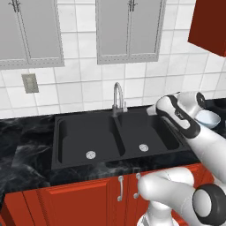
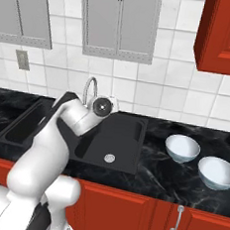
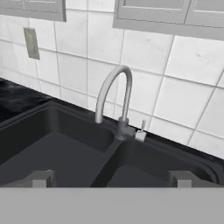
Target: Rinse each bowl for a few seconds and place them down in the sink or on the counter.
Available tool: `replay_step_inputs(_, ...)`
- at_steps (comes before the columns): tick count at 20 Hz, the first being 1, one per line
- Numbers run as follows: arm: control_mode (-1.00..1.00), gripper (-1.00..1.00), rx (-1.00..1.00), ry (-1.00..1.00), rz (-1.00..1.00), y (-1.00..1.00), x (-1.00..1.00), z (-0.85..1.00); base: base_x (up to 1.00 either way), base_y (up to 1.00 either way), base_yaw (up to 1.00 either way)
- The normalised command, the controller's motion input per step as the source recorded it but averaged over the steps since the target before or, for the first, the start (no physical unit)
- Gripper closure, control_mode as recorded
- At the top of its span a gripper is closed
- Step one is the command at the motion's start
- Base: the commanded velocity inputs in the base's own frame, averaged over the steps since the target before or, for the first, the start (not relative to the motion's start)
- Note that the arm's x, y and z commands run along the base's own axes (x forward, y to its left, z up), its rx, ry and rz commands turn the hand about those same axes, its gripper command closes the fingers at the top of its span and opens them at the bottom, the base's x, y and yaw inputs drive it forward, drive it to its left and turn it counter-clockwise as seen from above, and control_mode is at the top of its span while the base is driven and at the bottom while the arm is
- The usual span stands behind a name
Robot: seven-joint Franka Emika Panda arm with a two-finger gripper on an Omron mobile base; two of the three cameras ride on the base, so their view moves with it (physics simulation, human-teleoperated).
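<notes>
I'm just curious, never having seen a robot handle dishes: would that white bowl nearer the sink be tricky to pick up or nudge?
Probably a bit. The bowl looks glossy, so it may slip in a grip. It seems rigid and possibly breakable, like glazed ware. Its rounded sides above a smaller base suggest it could rock or slide on the shiny counter if pushed.

Evenly bright, flat rendered light with no clear source. Soft pale sheen on the black counter and white tiles; sink basins dark with faint shading. Slightly soft and pixelated throughout, no edge distortion.
</notes>
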Motion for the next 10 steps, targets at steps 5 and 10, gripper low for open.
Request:
replay_step_inputs(5, -1.0, -1.0, 0.0, -0.18, 0.04, -0.05, 0.16, -0.18, 0.0, 0.0, 0.0)
replay_step_inputs(10, -1.0, -1.0, 0.0, -0.14, 0.0, 0.0, 0.25, -0.15, 0.0, 0.0, 0.0)
